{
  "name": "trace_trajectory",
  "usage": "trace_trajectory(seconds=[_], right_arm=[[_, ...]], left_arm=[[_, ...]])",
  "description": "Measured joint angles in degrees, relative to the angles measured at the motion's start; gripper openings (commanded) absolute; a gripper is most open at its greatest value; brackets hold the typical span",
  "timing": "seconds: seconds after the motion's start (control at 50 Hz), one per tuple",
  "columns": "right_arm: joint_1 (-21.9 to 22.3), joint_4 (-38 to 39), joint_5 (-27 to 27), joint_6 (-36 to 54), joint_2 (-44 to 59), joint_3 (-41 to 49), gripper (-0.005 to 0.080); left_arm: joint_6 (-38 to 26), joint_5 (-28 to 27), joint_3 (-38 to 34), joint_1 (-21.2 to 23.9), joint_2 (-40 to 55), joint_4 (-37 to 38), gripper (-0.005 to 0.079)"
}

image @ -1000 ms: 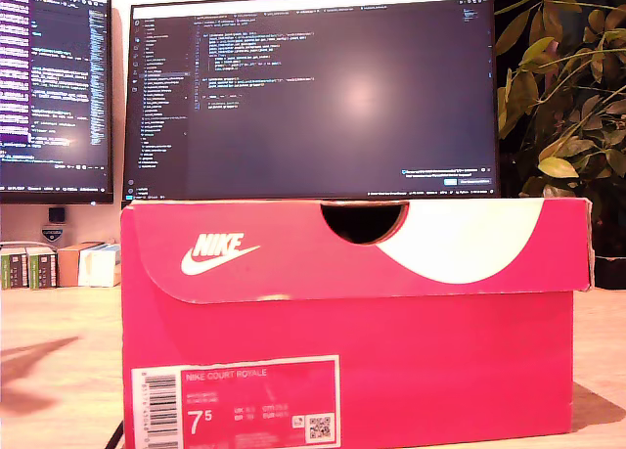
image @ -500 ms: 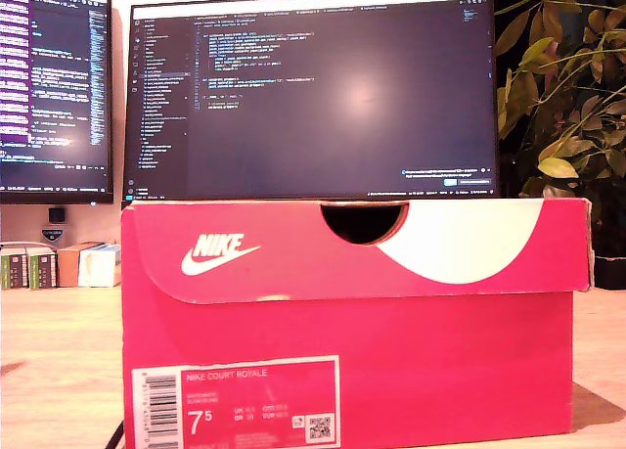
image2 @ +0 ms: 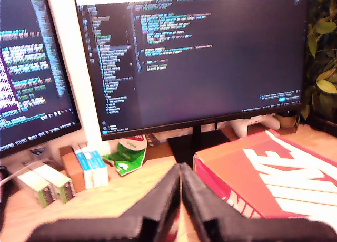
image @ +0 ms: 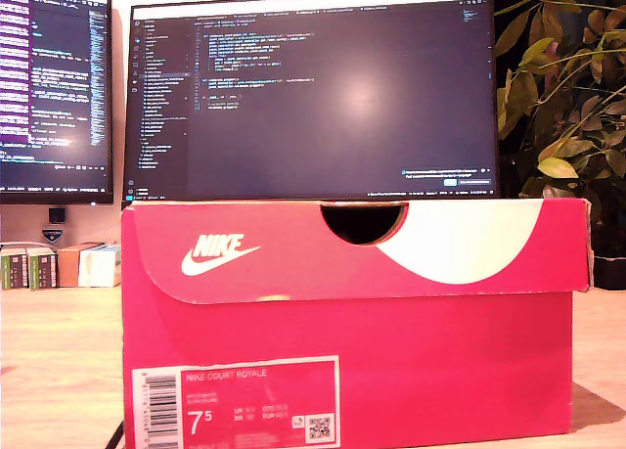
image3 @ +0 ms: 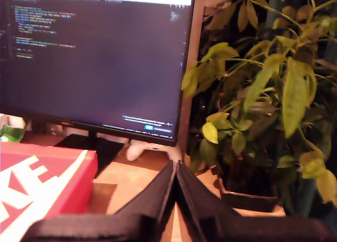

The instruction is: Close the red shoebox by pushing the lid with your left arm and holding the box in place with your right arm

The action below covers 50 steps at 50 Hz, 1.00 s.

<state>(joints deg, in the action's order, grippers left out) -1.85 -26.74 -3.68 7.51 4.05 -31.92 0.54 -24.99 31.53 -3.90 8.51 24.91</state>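
Observation:
The red shoebox fills the exterior view's centre, standing on the wooden table with its lid down over the body. Neither arm appears in that view. In the first wrist view my first gripper is shut with nothing between its black fingers, raised beside the shoebox lid and apart from it. The second wrist view has my second gripper shut and empty too, hovering above the table off one corner of the shoebox.
Two lit monitors stand behind the box. A potted plant rises close to my second gripper. Small cartons and a green packet lie under the monitors, and a white controller sits by the monitor foot.
A shadow on the table at the exterior view's left has shrunk and slid out of the picture. The shoebox has not moved.

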Motion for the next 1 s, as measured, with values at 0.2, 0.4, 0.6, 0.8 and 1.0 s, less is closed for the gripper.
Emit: trace_trajectory(seconds=[0.2, 0.4, 0.6, 0.8, 1.0], right_arm=[[0.0, -1.77, 1.75, 0.17, -3.48, 1.07, -0.0012], [0.0, -2.67, 1.2, 0.26, -3.56, 1.29, -0.0012], [0.0, -3.32, 1.2, 1.29, -3.56, 1.29, -0.0012], [0.0, -9.07, 1.09, 1.33, -3.56, 1.29, -0.0012], [0.0, -8.24, 1.09, 0.02, -3.56, 1.42, -0.0012]], left_arm=[[1.95, 0.94, -3.98, 0.0, -6.62, 0.07, -0.0019], [1.88, 2.4, -3.87, 0.0, -8.66, 2.47, -0.0019], [1.88, 3.72, -3.96, 0.0, -8.66, 3.37, -0.0019], [3.28, 2.89, -3.96, 0.0, -8.66, 3.78, -0.0019], [-0.07, 2.82, -3.96, 0.0, -8.66, 4.11, -0.0019]])
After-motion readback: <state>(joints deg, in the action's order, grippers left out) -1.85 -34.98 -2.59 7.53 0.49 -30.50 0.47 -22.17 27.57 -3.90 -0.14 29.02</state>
